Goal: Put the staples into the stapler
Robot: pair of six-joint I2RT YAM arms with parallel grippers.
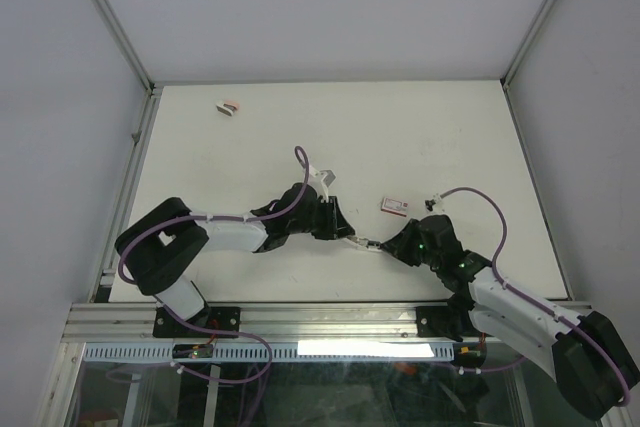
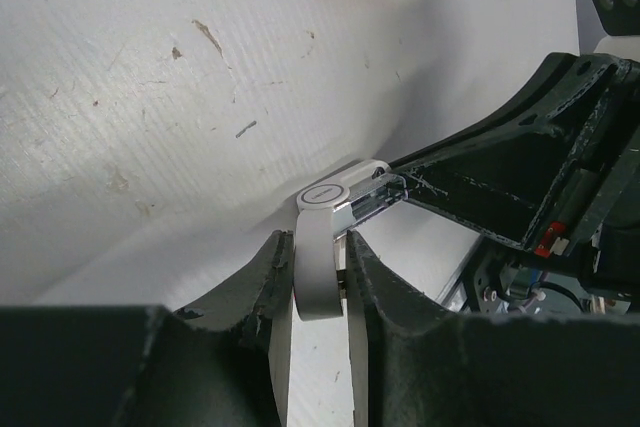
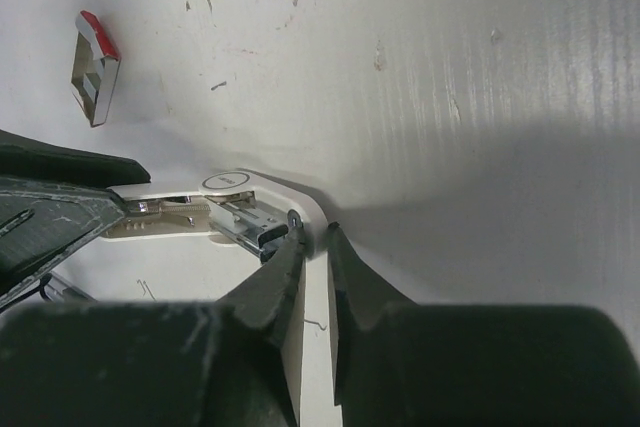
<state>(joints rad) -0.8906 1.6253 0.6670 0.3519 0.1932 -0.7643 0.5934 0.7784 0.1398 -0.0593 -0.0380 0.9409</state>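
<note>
At far left, a red-and-white box [image 1: 229,107] lies alone. Centre-near, left fingers [image 1: 342,232] are clamped on the stapler [image 2: 325,197] top arm and right fingers [image 1: 388,245] pinch its other end. Looks like the opening step. The staples [image 1: 395,206] lie on the counter [image 1: 450,127], just far of the right fingers. Next, one side must let go to fetch them. Open room far, near edge close.

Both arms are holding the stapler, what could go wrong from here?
1. The left tool and right tool each pinch only an end of the white plastic stapler; any pull could make it slip out.
2. The small flat grey, reddish-rimmed rectangle of staples lies apart on the table; both tools are busy, so one must let go and the stapler may tip.
</note>
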